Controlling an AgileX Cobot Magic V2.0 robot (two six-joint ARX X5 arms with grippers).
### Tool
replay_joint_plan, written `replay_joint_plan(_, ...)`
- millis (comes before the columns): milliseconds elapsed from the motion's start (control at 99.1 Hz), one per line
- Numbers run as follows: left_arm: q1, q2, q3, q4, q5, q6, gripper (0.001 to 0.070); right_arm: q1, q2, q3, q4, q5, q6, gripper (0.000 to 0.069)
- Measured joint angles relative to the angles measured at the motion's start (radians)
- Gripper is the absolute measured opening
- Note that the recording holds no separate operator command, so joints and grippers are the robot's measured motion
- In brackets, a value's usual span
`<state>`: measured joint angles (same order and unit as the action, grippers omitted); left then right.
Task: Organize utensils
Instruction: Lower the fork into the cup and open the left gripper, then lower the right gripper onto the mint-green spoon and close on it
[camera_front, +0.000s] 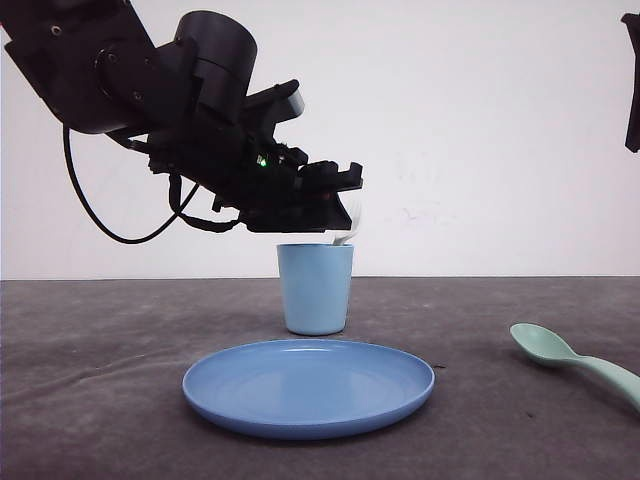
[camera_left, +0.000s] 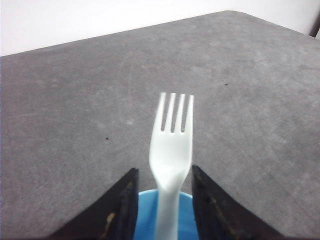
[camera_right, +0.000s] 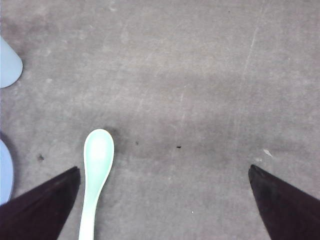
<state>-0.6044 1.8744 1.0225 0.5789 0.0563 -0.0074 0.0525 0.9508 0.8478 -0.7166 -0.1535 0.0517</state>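
Left gripper (camera_left: 162, 200): black wedge fingers (camera_left: 120, 207) around, not gripping, the handle of the white fork (camera_left: 172, 145), smooth plastic, four tines pointing away. The gripper hangs directly over the light blue cup (camera_front: 315, 288), a plain tapered tumbler; fork handle end down inside the cup. Cup contents can't be seen. Round blue plate (camera_front: 308, 387), glossy, shallow rim, bare, sits at 6 o'clock from the cup. Right gripper (camera_right: 165, 200): fingers spread wide over grey matte table (camera_right: 200, 75). Mint-green spoon (camera_front: 570, 358), oval bowl, lies at 3 o'clock from the plate.
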Motion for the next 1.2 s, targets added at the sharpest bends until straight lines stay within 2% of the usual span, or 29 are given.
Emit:
replay_joint_plan(161, 0.000, -0.068, 0.000, -0.086, -0.001, 0.000, 0.0193, 0.000, 0.000, 0.000, 0.000, -0.004, 0.000, 0.0679)
replay_joint_plan(323, 0.009, -0.250, 0.000, -0.193, -0.004, 0.000, 0.0193, 0.000, 0.001, 0.000, -0.001, -0.028, 0.001, 0.0679)
replay_joint_plan(464, 0.049, -0.412, 0.000, -0.352, -0.005, -0.011, 0.0193, 0.007, 0.016, 0.000, -0.001, -0.057, 0.006, 0.0679)
replay_joint_plan(656, 0.153, -0.624, 0.000, -0.600, -0.005, -0.028, 0.0193, 0.067, 0.068, 0.000, -0.006, -0.060, 0.015, 0.0679)
replay_joint_plan(857, 0.331, -0.772, 0.000, -0.850, -0.005, -0.035, 0.0193, 0.162, 0.170, 0.000, 0.000, -0.055, 0.043, 0.0679)
replay_joint_plan(999, 0.428, -0.841, -0.024, -0.893, -0.006, -0.037, 0.0193, 0.215, 0.243, 0.000, 0.044, -0.047, 0.066, 0.0679)
replay_joint_plan(1200, 0.483, -0.934, -0.133, -0.906, -0.005, -0.037, 0.0193, 0.284, 0.354, 0.000, 0.103, 0.000, 0.098, 0.0679)
